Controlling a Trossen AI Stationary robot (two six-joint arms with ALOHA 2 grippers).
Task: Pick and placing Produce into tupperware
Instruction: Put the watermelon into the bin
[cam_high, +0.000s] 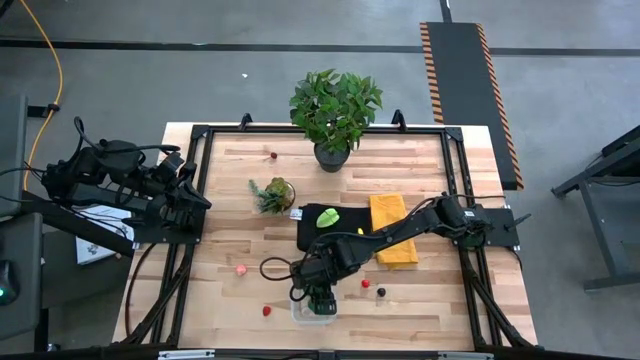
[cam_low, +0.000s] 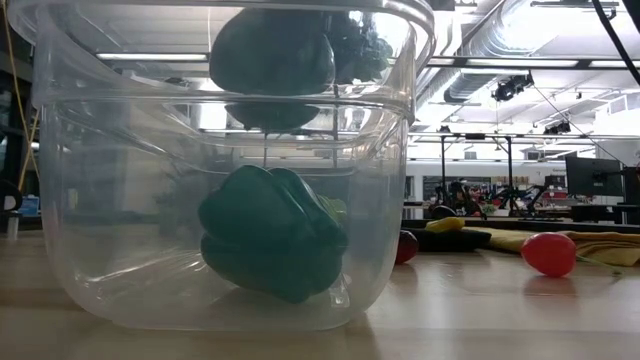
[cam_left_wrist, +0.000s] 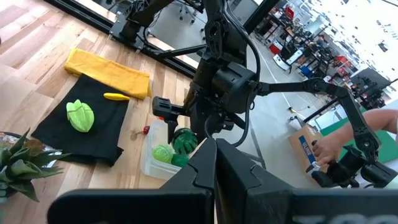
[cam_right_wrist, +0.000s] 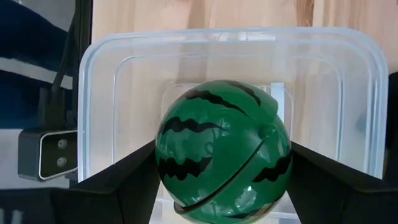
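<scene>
My right gripper (cam_high: 320, 292) is shut on a green striped toy watermelon (cam_right_wrist: 221, 149) right over the clear tupperware (cam_right_wrist: 106, 112), which stands near the table's near edge (cam_high: 300, 312). In the low view the watermelon (cam_low: 270, 50) sits at the level of the tupperware's rim (cam_low: 400, 100). Below it a green toy pepper (cam_low: 270, 245) lies on the container's floor. A lime-green piece (cam_left_wrist: 163, 154) is also inside. My left gripper (cam_high: 195, 197) is shut and empty at the table's left edge. My right gripper pinches the watermelon's two opposite sides (cam_right_wrist: 163, 163) between its two fingers (cam_right_wrist: 130, 171). The fingers come from above, pointing down. The watermelon hangs lifted, clear of the pepper below it.
A black cloth (cam_high: 312, 232) holds a lime-green leafy toy (cam_high: 328, 216) and a small yellow one (cam_high: 358, 232), beside a folded yellow cloth (cam_high: 392, 230). Loose red, pink and dark toys (cam_high: 366, 283) (cam_high: 241, 268) (cam_high: 381, 292) lie nearby. A potted plant (cam_high: 335, 110) and a succulent (cam_high: 275, 193) stand farther back.
</scene>
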